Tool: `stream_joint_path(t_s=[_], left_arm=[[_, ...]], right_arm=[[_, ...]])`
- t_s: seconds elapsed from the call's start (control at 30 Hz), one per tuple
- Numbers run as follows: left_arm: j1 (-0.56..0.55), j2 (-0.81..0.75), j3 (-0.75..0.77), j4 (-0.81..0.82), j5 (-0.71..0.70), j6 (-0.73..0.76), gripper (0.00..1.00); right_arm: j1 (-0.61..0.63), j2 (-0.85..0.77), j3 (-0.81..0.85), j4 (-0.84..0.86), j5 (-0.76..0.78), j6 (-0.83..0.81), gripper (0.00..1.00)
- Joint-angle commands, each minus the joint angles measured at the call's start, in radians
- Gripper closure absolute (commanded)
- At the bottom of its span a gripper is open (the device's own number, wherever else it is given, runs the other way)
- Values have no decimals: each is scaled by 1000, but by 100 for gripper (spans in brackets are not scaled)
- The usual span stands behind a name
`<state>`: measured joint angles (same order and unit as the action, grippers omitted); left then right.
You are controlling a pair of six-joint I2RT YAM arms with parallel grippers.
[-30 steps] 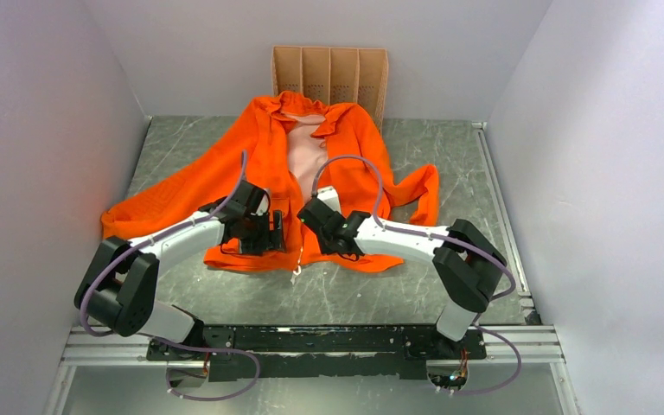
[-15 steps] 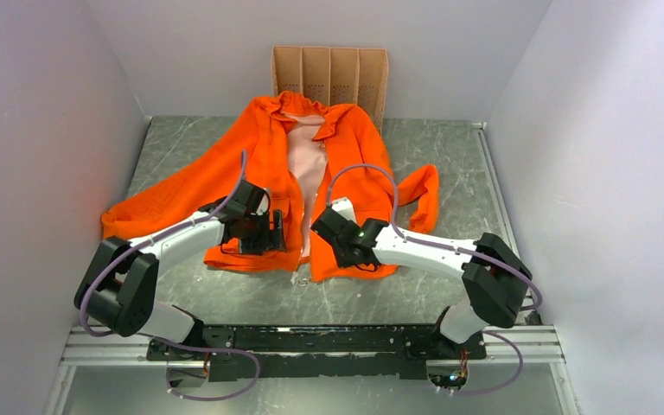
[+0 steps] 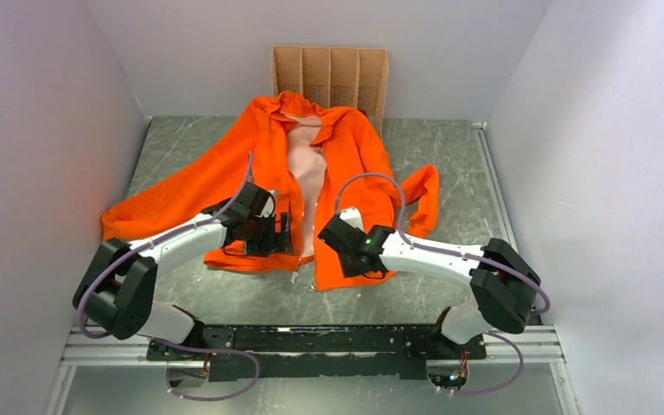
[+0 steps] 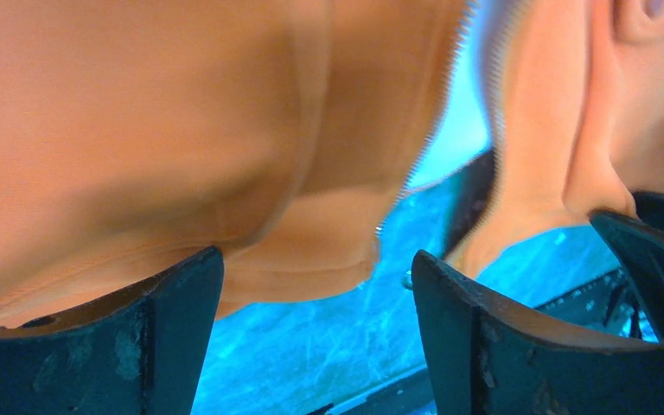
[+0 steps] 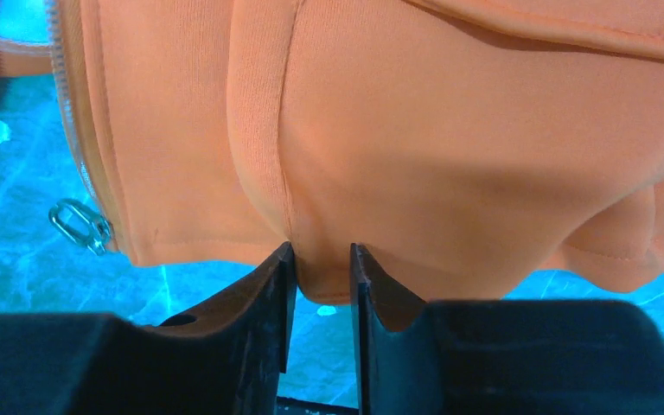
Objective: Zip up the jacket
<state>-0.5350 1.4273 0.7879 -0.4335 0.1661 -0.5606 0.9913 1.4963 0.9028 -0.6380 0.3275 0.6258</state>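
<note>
The orange jacket [image 3: 259,160] lies face up on the table, front open, pale pink lining [image 3: 309,164] showing. My right gripper [image 3: 344,259] is starting to open around a fold of the bottom hem of the jacket's right front panel [image 5: 450,147]; the zipper teeth and metal pull [image 5: 78,226] hang at that panel's left edge. My left gripper [image 3: 278,235] is open over the bottom corner of the left panel [image 4: 181,147], the fabric's hem between and above its jaws, nothing pinched. The zipper edge [image 4: 441,112] runs down between the two panels.
A brown cardboard divider box [image 3: 330,76] stands against the back wall behind the collar. The jacket's left sleeve [image 3: 151,203] stretches toward the left wall and the right sleeve [image 3: 419,194] folds to the right. Grey walls close in on both sides.
My right gripper has pulled the right panel's hem toward the near edge, stretching that panel longer. My left gripper has shifted slightly right toward the zipper line.
</note>
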Motion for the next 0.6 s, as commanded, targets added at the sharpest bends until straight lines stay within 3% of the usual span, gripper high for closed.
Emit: stream_joint_path(t_s=[0.0, 0.57], left_arm=[[-36, -32, 4, 68, 140, -3, 15], [-132, 106, -21, 286, 405, -108, 18]], right_arm=[[12, -53, 22, -32, 9, 8, 65], [12, -314, -98, 60, -28, 52, 61]])
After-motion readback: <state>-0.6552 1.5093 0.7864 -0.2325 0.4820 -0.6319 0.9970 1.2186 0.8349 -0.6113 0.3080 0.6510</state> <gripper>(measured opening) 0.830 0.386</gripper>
